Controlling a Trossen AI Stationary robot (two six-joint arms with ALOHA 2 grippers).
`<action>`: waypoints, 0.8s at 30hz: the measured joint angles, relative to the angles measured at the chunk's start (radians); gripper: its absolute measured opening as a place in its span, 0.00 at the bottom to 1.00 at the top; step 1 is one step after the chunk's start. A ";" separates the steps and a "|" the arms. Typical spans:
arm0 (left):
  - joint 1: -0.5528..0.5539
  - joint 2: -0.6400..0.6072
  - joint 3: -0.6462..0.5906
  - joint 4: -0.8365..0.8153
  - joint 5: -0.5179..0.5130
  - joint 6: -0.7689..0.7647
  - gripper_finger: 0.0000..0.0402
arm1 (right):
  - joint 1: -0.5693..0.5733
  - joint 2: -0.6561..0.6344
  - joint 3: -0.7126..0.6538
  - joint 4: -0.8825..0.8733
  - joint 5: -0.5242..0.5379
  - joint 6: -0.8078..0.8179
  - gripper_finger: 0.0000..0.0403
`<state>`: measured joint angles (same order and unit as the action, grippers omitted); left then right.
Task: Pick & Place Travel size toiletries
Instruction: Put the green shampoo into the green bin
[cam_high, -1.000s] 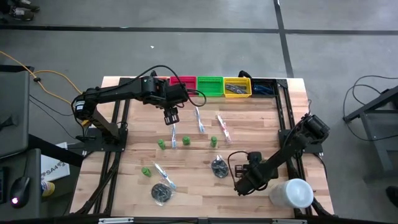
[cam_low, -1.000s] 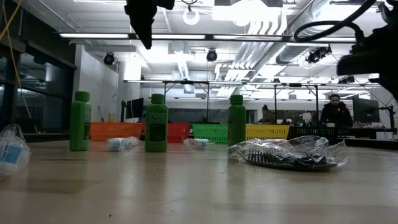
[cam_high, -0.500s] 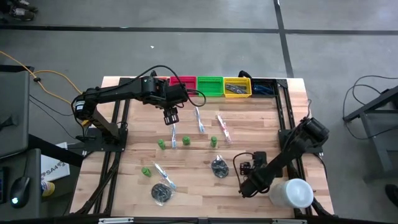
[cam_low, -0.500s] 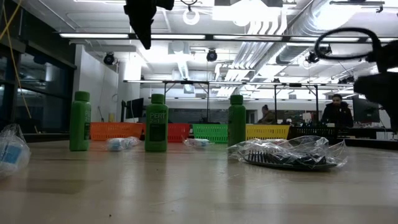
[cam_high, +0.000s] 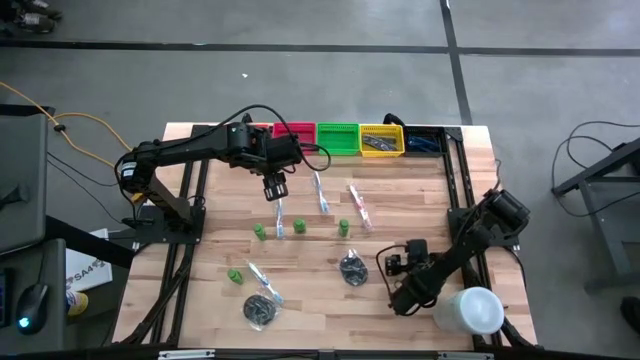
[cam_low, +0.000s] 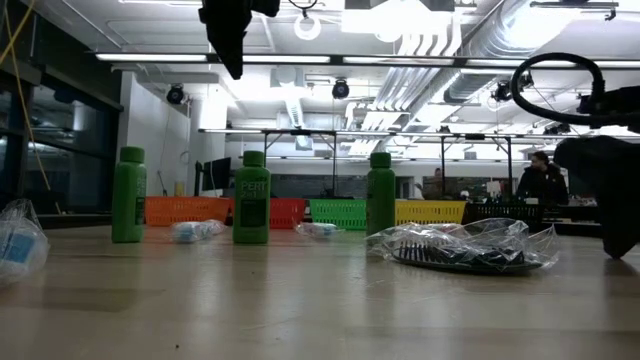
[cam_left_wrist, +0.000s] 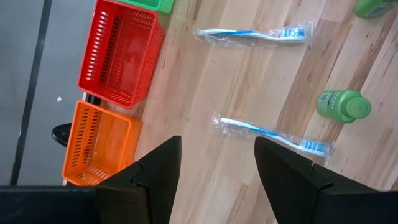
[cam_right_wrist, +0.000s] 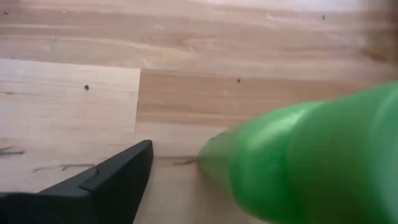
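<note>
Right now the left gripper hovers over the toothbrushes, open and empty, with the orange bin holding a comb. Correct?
Not quite: the orange bin is empty, as the left wrist view shows. The rest holds: the left gripper hovers open and empty above the toothbrushes.

Just ahead of the left claw (cam_high: 274, 190) you see three clear-wrapped toothbrushes, two white-blue and one pink-white, lying flat and apart from one another. Beyond them, three stubby green bottles (cam_high: 300, 227) stand upright in a row. Farther from this claw lie a fourth green bottle (cam_high: 235, 276), a fourth toothbrush (cam_high: 260, 280) and a dark round bundle (cam_high: 260, 310). A second wrapped bundle (cam_high: 352, 268) lies near the right claw (cam_high: 399, 299). Directly at that claw sits another green bottle (cam_right_wrist: 311, 162), just beside one finger; you cannot tell its pose.
</note>
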<state>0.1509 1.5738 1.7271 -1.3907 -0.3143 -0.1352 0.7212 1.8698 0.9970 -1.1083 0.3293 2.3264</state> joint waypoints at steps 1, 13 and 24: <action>0.000 0.000 0.000 0.000 0.000 0.000 0.50 | 0.002 0.000 -0.009 0.010 0.002 0.000 0.88; 0.000 0.000 0.000 0.001 0.000 -0.008 0.50 | 0.076 0.000 -0.066 0.052 0.042 0.001 0.67; 0.000 0.000 0.000 0.004 0.000 -0.028 0.50 | 0.098 0.002 -0.093 0.029 0.068 -0.034 0.39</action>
<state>0.1509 1.5738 1.7271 -1.3869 -0.3145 -0.1630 0.8188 1.8720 0.9035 -1.0794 0.3977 2.2926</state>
